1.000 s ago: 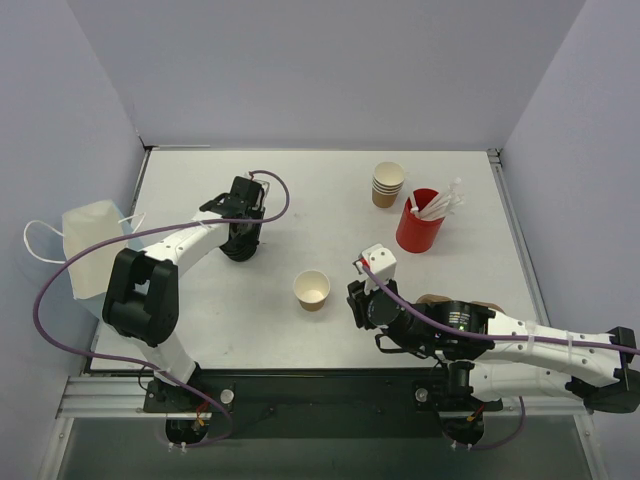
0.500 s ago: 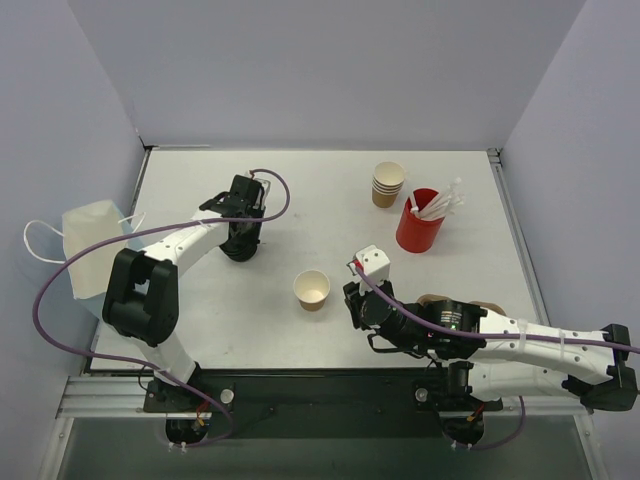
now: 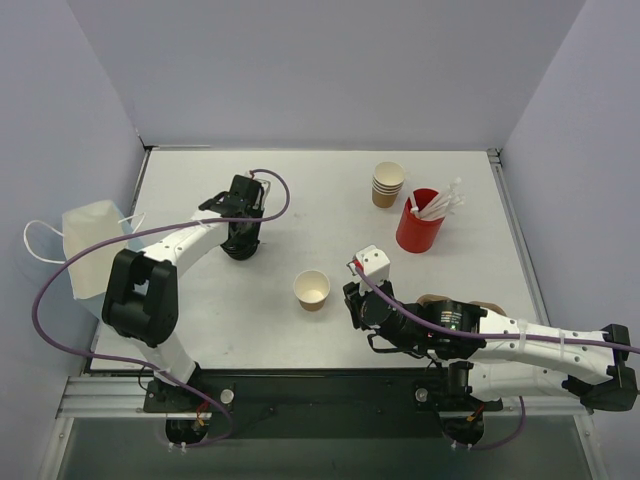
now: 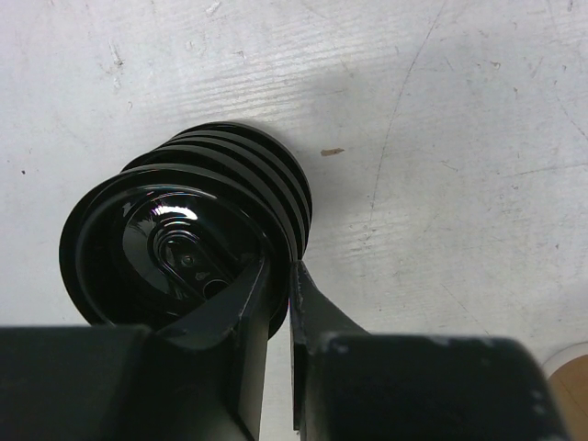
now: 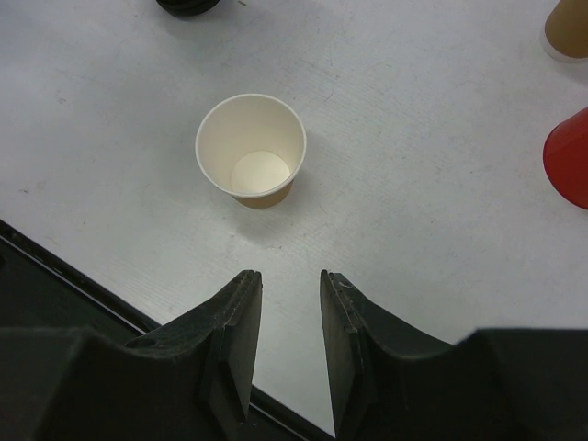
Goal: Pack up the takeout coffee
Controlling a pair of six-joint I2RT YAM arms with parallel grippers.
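No lidded cup shows. A single small lidless brown paper cup (image 3: 312,290) stands upright mid-table, and it also shows in the right wrist view (image 5: 251,147). My right gripper (image 3: 353,300) is open and empty (image 5: 289,285), just right of this cup and apart from it. A stack of black lids (image 3: 240,248) sits at the left. In the left wrist view my left gripper (image 4: 280,271) pinches the rim of the top lid (image 4: 175,239), one finger inside the lid, one outside the stack.
A stack of lidless brown cups (image 3: 387,185) and a red cup (image 3: 418,225) holding white stirrers stand at the back right. A white bag (image 3: 90,250) hangs off the table's left edge. The table's near edge (image 5: 55,253) runs just below the right gripper.
My right gripper has barely moved. The left gripper stays at the lid stack.
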